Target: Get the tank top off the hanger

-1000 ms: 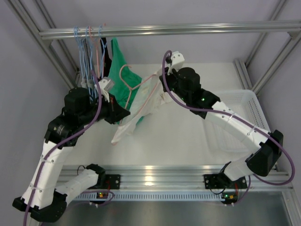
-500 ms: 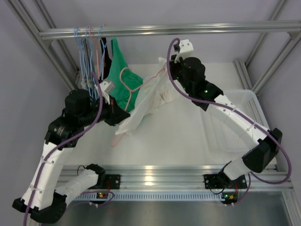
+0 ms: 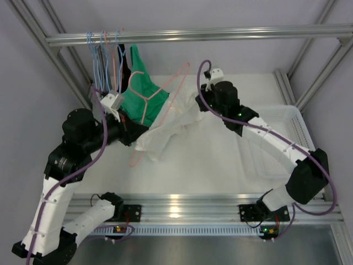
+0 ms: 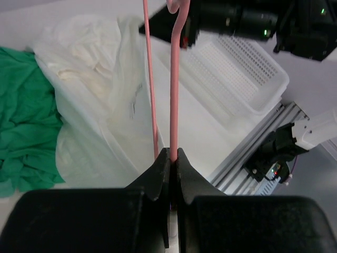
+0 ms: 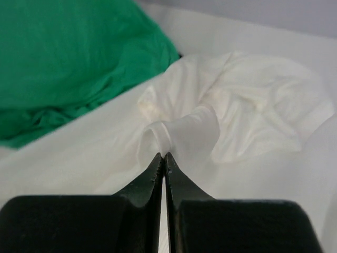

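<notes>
While the left end effector [image 4: 173, 153] clamps the hanger [image 4: 174, 79] and the right end effector [image 5: 162, 157] pinches a fold of the tank top [image 5: 237, 105], held up in the air between them, imo the thin fabric could snag the wire or slip free

The tank top [image 5: 253, 105] is thin, soft white cloth, crumpled and faintly see-through. The hanger [image 4: 174, 89] is smooth pink with a slight sheen. The green garment [image 5: 63, 58] is matt, creased cloth. The left claw [image 4: 173, 155] and right claw [image 5: 164, 158] look like matt black plastic. The basket [image 4: 247, 74] is white perforated plastic. The desk [image 3: 220, 160] is smooth matt white, and the rail [image 3: 220, 34] is shiny brushed metal.
</notes>
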`<state>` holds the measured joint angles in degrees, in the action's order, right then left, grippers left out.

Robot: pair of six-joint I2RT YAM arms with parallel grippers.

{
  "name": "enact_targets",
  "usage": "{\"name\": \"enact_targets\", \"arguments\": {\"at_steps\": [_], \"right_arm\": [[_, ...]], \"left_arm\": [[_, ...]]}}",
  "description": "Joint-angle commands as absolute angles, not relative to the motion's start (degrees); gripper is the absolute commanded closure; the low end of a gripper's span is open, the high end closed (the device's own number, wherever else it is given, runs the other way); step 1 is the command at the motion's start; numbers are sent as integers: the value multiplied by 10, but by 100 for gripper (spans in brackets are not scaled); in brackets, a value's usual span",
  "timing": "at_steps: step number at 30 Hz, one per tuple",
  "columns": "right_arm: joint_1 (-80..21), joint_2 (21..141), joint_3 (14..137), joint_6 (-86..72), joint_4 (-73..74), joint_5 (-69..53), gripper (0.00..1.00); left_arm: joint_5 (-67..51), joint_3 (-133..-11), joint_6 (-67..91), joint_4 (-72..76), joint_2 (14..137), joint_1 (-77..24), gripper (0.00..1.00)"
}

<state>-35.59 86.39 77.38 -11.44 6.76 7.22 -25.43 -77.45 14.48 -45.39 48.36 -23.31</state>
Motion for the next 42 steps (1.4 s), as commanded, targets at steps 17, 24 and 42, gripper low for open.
{"name": "enact_targets", "arguments": {"at_steps": [17,24,42], "right_arm": [[-433,647,453,-232,41,13,100],[-429,673,417,-258,24,-48,100],[-421,562,518,-186,251,174,100]], "left_arm": [[-181,-729,206,63,546,-236,100],[-244,-753,179,93,515,-236,100],[-111,-901,194,-329,526,-235,100]]}}
